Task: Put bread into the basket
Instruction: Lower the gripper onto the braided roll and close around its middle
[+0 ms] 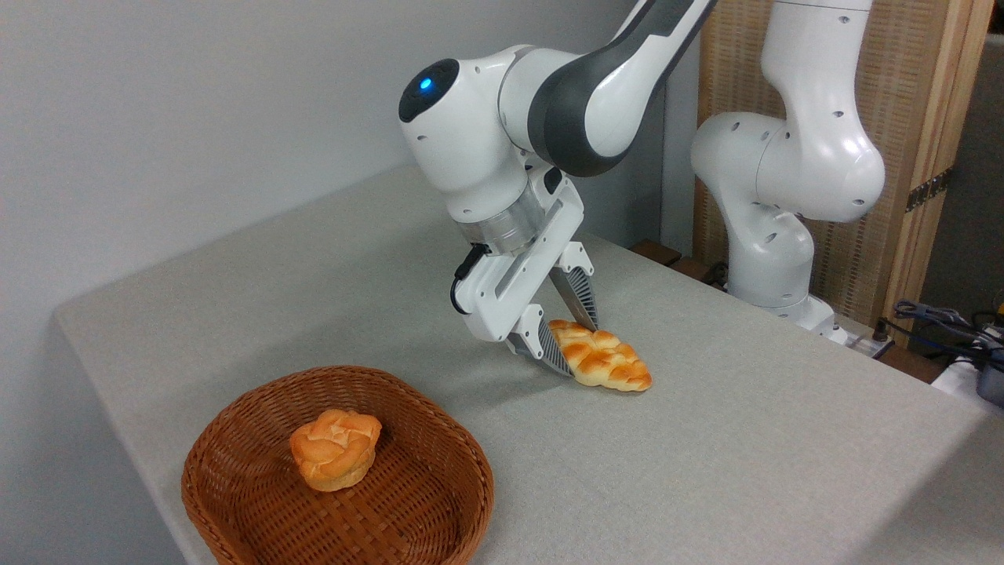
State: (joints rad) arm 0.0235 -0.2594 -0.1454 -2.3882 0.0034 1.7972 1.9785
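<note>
A: Bread (602, 359) first. Where is it?

B: On the tabletop (745, 439), centre of frame, roughly 2 o'clock from the basket (235, 447) and well apart from it. Long braided loaf, lying flat, one pointed end toward 4 o'clock. The other end is hidden behind the fingers.

A: Fingers?

B: Gripper (571, 341) is down at the loaf's 10 o'clock end. One finger (555, 351) sits on the near side, the other on the far side, so they straddle it across the narrow width. Both look to touch the crust. Whether they are squeezing or just resting against it, I cannot tell. The loaf still looks to be on the tabletop, not lifted.

A: Why grab the end and not the middle?

B: My guess: the arm comes in tilted from the upper right, and that end is the one nearest the wrist. Crossing the short axis fits the finger span. An end grip may let the loaf droop or swing when raised.

A: Basket state?

B: Wicker, at the 7 o'clock corner of the tabletop, close to the front edge. A round bun (335, 448) already sits in it, a bit left of centre. Free room is at the bun's 3 to 5 o'clock side.

A: Step?

B: Grasp, I'd say. Lift and carry toward 8 o'clock not yet done. The loaf is about half as long as the basket is wide, so it probably needs to go in beside the bun, not on it.
</note>
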